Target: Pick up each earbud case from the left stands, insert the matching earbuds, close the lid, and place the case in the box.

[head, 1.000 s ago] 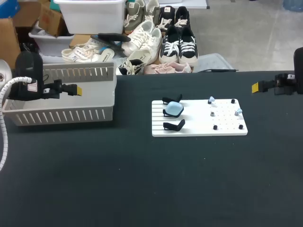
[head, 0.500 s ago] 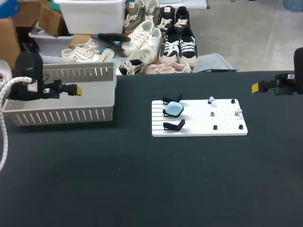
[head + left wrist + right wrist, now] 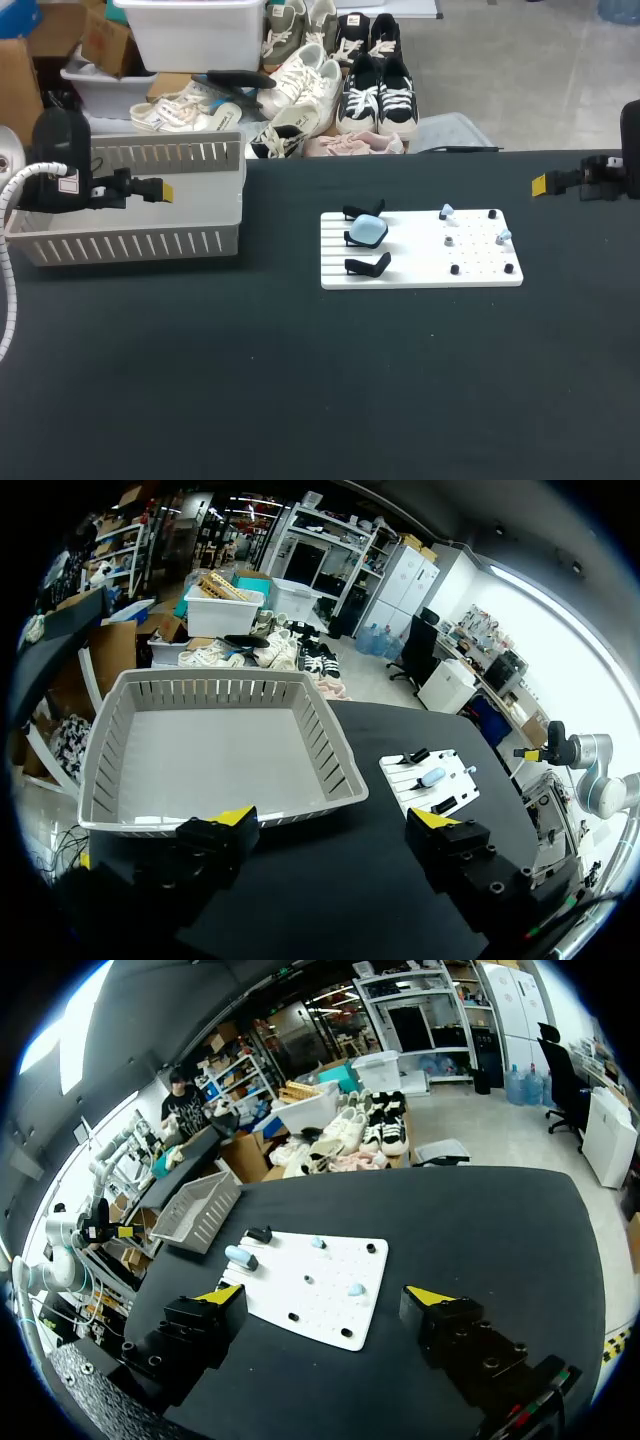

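A white board (image 3: 420, 270) lies on the black table, right of centre. On its left half a pale blue earbud case (image 3: 367, 232) rests on the middle of three black stands; the other two stands (image 3: 367, 266) hold nothing. Two pale blue earbuds (image 3: 447, 212) (image 3: 503, 236) sit on pegs on its right half. My left gripper (image 3: 160, 190) hangs open over the grey slatted box (image 3: 130, 243) at the left. My right gripper (image 3: 540, 184) is open at the far right edge, high and clear of the board. The left wrist view shows the box (image 3: 215, 745) ahead and the case (image 3: 432, 777) beyond.
The board (image 3: 310, 1285) with the case (image 3: 240, 1257) lies ahead of my right gripper (image 3: 330, 1300) in its wrist view. Small black pegs (image 3: 455, 269) dot the board's right half. Bare black tabletop (image 3: 300, 390) spreads in front of board and box.
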`<act>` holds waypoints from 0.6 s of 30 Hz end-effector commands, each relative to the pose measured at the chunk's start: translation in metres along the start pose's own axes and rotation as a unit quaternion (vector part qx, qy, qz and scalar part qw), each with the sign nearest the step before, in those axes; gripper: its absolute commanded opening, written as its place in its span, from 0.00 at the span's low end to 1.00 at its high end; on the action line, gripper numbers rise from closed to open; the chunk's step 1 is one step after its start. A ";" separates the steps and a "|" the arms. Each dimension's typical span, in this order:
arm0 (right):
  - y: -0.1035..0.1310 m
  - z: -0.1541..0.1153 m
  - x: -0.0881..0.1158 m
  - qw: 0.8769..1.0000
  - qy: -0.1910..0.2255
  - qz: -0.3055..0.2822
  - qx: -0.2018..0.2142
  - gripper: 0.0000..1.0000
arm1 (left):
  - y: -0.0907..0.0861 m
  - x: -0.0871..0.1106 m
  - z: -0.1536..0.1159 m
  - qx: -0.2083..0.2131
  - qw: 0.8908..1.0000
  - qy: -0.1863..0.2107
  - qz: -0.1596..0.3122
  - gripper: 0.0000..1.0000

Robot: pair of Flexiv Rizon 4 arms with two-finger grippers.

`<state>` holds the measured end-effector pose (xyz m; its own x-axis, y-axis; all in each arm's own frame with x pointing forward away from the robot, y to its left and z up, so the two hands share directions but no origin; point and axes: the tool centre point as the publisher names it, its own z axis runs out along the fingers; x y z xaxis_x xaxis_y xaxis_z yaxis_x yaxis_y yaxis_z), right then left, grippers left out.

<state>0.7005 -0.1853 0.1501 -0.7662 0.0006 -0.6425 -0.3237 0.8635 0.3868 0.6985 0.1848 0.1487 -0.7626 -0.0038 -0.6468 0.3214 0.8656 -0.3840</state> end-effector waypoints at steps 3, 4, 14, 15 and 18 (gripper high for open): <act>-0.001 0.000 0.000 1.000 0.000 0.000 -0.001 1.00 | 0.000 -0.001 0.000 -0.001 1.000 0.003 0.000 1.00; -0.001 0.000 0.000 1.000 0.000 0.000 -0.001 1.00 | 0.000 -0.001 0.000 -0.001 1.000 0.003 0.000 1.00; -0.001 0.000 0.000 1.000 0.000 0.000 -0.001 1.00 | -0.012 -0.006 0.021 0.010 0.992 0.010 0.125 1.00; -0.001 0.000 0.000 1.000 0.000 0.000 -0.001 1.00 | -0.016 -0.006 0.025 0.012 0.989 0.020 0.147 1.00; -0.001 0.000 0.000 1.000 0.000 0.000 -0.001 1.00 | -0.023 -0.009 0.032 0.029 0.977 0.024 0.211 1.00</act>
<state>0.7005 -0.1853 0.1501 -0.7662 0.0006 -0.6425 -0.3237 0.8635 0.3868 0.7020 0.1570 0.1446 -0.6512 0.2443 -0.7185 0.5383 0.8160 -0.2105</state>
